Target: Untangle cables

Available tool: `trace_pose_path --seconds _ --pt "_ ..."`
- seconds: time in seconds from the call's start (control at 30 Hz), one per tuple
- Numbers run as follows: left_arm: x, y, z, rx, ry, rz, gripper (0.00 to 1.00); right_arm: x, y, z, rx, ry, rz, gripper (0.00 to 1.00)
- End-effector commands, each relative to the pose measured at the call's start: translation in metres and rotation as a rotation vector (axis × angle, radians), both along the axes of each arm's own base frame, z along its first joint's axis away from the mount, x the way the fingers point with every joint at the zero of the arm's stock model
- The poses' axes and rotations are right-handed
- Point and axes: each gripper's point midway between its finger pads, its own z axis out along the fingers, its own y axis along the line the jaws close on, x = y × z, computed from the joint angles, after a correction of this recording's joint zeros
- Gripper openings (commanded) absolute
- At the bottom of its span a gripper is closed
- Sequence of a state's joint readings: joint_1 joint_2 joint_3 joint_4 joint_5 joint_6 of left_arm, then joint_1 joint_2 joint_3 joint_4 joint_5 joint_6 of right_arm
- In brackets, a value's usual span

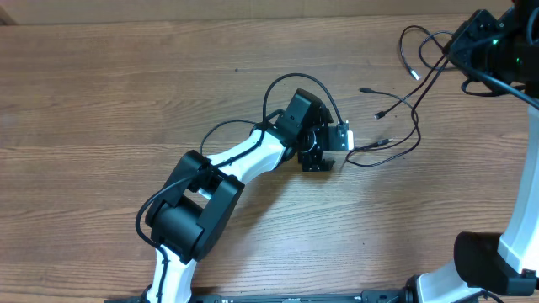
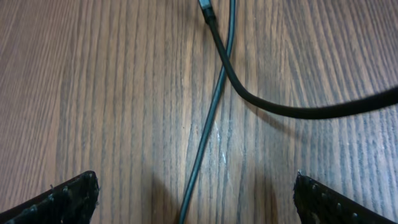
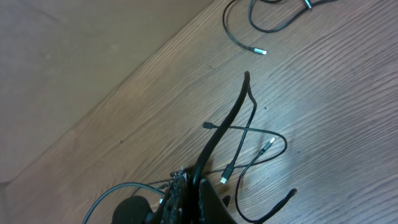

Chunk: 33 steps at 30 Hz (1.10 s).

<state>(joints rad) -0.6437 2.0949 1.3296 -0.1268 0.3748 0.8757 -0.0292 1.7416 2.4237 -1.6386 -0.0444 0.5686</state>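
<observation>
1. Jaws of the left gripper [image 2: 199, 208] stand wide apart, low over the spot where two of the cables [image 2: 211, 112] cross on the wooden table [image 2: 93, 93].
2. Step, by my judgement: parting the tangle. The next move calls for closing on one strand, not both.
3. Farther off, the right gripper [image 1: 459, 46] is clamped on the cables, raised above the table. Silver-tipped plugs [image 3: 268, 145] lying loose between the grippers could snag.

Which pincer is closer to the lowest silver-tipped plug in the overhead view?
Left. The left pincer sits open right beside that plug; the right pincer is off at the far right corner, shut on a cable.
</observation>
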Motion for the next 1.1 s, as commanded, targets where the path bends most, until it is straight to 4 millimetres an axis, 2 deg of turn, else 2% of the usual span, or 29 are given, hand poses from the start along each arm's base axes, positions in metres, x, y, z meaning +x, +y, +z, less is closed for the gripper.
trace_pose_path --seconds 0.0,0.33,0.53,0.73,0.9,0.93,0.97,1.0,1.07 --pt "-0.003 -0.003 -0.008 -0.001 0.002 -0.03 1.0 -0.011 0.006 0.023 0.005 -0.072 0.036 0.04" --pt "-0.006 -0.003 -0.032 0.019 0.03 -0.033 1.0 -0.02 0.006 0.041 0.002 -0.136 0.038 0.04" --pt "-0.011 -0.01 -0.028 -0.023 0.047 -0.067 1.0 -0.026 0.008 0.058 0.008 -0.202 0.046 0.04" --pt "-0.011 -0.012 -0.026 -0.031 0.043 -0.072 0.97 -0.028 0.009 0.06 0.012 -0.211 0.051 0.04" --pt "-0.015 -0.014 -0.025 -0.049 0.057 -0.09 0.61 -0.028 0.009 0.06 0.012 -0.211 0.051 0.04" --pt "-0.015 -0.015 -0.025 -0.05 0.057 -0.091 0.47 -0.028 0.009 0.06 0.011 -0.211 0.051 0.04" --pt "-0.016 -0.015 -0.024 -0.052 0.06 -0.093 0.37 -0.028 0.009 0.06 0.011 -0.211 0.051 0.04" --pt "-0.017 -0.015 -0.025 -0.052 0.065 -0.094 0.04 -0.028 0.009 0.06 0.012 -0.211 0.051 0.04" --pt "-0.019 -0.013 -0.026 -0.047 0.083 -0.086 0.04 -0.028 0.009 0.06 0.011 -0.211 0.051 0.04"
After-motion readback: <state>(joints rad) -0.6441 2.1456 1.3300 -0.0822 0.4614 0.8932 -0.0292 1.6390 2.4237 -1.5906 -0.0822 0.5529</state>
